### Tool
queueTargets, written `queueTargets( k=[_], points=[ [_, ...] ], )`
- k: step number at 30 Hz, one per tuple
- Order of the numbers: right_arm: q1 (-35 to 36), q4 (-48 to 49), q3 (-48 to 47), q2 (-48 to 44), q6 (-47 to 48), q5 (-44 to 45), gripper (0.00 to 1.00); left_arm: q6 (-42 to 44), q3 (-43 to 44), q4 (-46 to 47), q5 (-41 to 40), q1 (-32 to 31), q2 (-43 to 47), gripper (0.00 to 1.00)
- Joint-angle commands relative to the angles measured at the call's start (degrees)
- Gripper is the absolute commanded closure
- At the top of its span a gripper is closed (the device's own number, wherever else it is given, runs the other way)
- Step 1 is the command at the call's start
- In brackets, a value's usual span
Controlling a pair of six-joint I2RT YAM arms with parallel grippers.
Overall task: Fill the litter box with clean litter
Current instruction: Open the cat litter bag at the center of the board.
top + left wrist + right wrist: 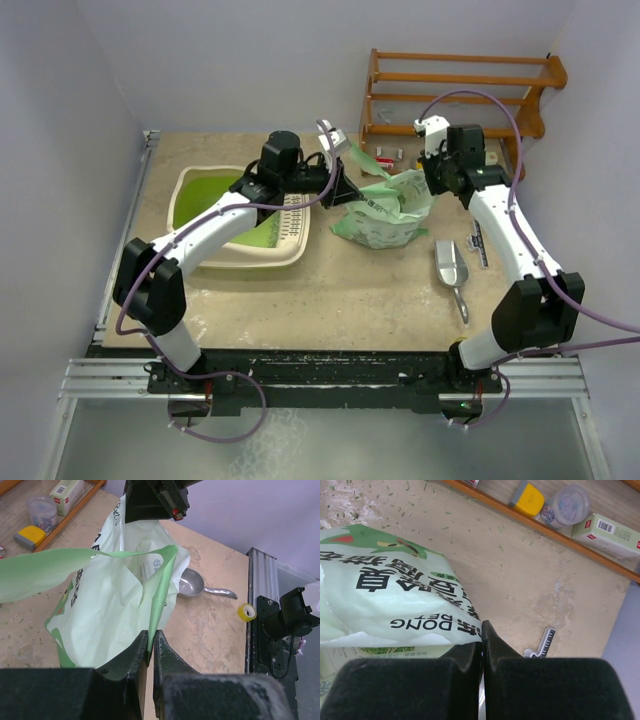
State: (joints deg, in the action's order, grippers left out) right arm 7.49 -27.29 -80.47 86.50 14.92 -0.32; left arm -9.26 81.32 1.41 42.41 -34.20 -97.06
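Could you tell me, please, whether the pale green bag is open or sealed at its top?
Open. The mouth of the bag gapes in the left wrist view, showing its inside; the left hand pinches one edge.

The litter box [255,262] is smooth plastic, the bag [385,222] thin film, the scoop [448,262] metal.

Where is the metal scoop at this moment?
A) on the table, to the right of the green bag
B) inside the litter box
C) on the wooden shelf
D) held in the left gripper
A: in the top view the scoop lies flat on the table, to the right of the bag and apart from it.
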Motion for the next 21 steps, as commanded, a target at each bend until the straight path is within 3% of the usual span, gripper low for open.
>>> queueTargets(
  k=[1,4,8,10,14,17,21],
  points=[
    [-0.4,6.6,-1.7,-2.3,-1.4,0.1,1.00,1.1,1.9,2.7,1.6,-0.3,2.6,0.97],
    [-0.4,3.3,-2.5,-3.5,-1.4,-5.2,0.96,1.0,1.8,2.6,1.2,-0.3,2.5,0.97],
    [-0.5,-2.7,-5.1,-6.6,-2.0,-11.8,0.57,0.6,1.5,3.0,-0.1,-0.3,2.6,0.97],
    [-0.5,-5.8,-6.7,-8.4,-0.4,-13.9,0.50,0.2,1.6,3.2,-0.3,-0.3,2.4,0.97],
    [-0.7,-12.5,-8.0,-11.3,2.8,-23.0,0.48,-0.3,1.1,3.6,-1.6,-0.3,2.6,0.97],
    [-0.7,-14.9,-0.6,-14.6,5.8,-30.1,0.50,-1.0,0.9,4.3,-2.1,-0.3,2.7,0.97],
    [-0.7,-16.9,3.9,-15.0,8.1,-30.7,0.51,-2.0,0.7,5.1,-2.4,-0.3,2.4,0.97]
  ],
)
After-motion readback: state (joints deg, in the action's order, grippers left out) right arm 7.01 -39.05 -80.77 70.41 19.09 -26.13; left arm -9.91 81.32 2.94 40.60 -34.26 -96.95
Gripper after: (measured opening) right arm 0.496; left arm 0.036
